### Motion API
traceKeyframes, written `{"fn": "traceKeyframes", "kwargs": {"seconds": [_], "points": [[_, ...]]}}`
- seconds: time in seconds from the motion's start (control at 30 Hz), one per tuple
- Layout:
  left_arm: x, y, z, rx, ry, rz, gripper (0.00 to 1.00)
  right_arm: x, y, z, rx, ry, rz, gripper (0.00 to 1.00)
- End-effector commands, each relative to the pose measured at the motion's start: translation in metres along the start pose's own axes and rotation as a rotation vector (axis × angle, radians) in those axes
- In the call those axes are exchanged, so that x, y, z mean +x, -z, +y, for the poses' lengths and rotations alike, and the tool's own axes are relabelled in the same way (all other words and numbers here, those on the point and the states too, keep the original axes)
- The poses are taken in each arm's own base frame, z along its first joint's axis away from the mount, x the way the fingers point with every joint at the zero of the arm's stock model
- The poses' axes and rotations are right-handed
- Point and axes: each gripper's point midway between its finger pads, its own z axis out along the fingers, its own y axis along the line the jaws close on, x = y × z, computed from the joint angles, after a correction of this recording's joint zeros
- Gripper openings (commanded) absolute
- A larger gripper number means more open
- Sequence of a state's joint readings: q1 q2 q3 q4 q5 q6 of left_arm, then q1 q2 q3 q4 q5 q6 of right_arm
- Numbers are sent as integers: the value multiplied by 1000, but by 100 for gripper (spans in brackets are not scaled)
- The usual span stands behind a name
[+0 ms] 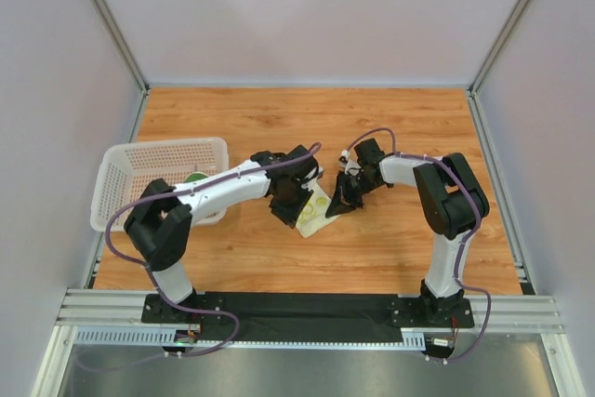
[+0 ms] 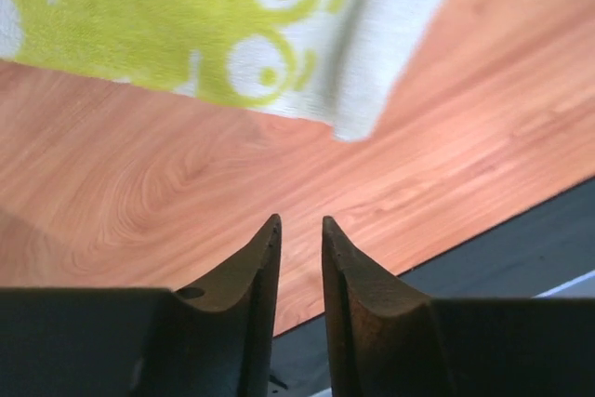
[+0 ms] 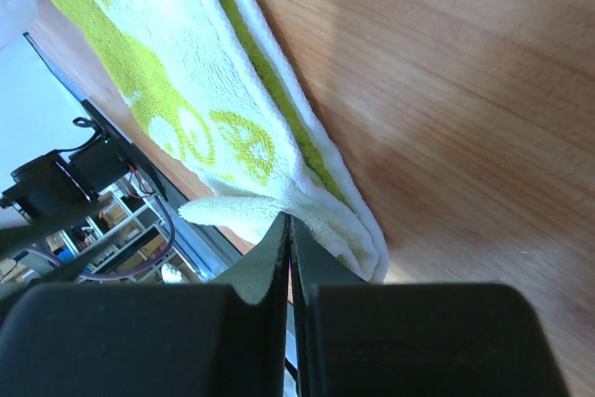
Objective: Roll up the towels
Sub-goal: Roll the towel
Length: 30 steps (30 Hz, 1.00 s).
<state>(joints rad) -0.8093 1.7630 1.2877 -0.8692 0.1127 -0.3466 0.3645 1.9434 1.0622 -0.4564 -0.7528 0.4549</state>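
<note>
The lime-yellow towel (image 1: 317, 210) with white circle prints lies on the wooden table between my two grippers. In the left wrist view the towel (image 2: 167, 25) spreads flat ahead of my left gripper (image 2: 299, 221), whose jaws stand a little apart with only bare wood between them. My left gripper (image 1: 294, 209) sits at the towel's left edge. My right gripper (image 3: 288, 218) is shut, pinching a bunched corner of the towel (image 3: 186, 109), with a small flap sticking out to the left of the tips. In the top view my right gripper (image 1: 343, 203) is at the towel's right edge. A green cloth (image 1: 195, 177) shows in the basket.
A white mesh basket (image 1: 139, 165) stands at the table's left side, next to my left arm. The black base rail (image 1: 307, 309) runs along the near edge. Grey walls close in the back and both sides.
</note>
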Motion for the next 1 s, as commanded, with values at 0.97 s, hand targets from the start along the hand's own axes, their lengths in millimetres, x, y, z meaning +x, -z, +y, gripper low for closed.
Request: {"fn": "traceKeyframes", "kwargs": {"seconds": [0.97], "points": [[-39,-39,-55,-84,-418,-99,41,-12,-5,-27,133,30,-29,0]]}}
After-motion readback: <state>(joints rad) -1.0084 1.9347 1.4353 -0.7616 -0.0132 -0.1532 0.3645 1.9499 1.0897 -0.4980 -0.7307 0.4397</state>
